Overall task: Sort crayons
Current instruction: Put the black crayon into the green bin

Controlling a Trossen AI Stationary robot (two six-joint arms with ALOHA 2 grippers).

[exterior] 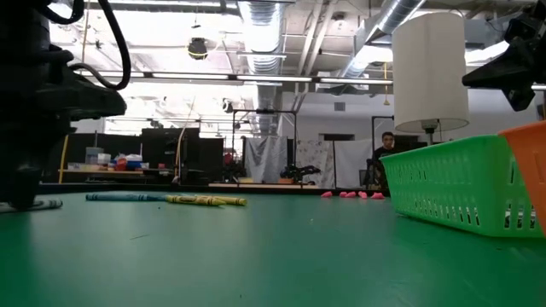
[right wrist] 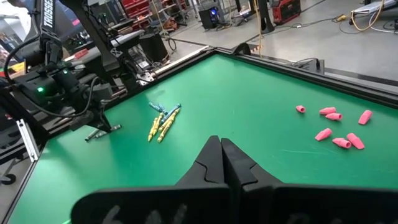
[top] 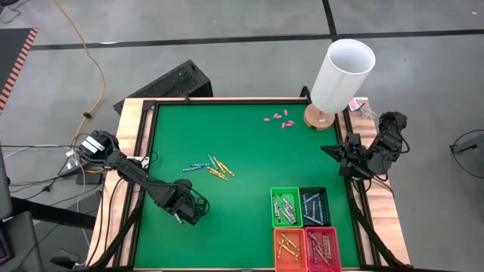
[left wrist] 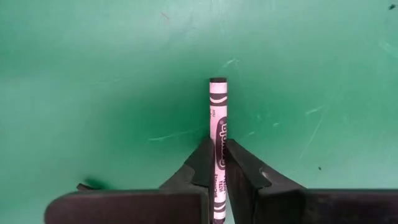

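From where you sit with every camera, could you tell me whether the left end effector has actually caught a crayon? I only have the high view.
Observer: Yes. In the left wrist view the left end effector is shut on one pale-wrapped crayon, which sticks straight out past the fingertips over the table.
Operator: Thank you. Is the right end effector carrying anything?
Observer: No. Its wrist view shows the right end effector shut, with nothing between the fingers.
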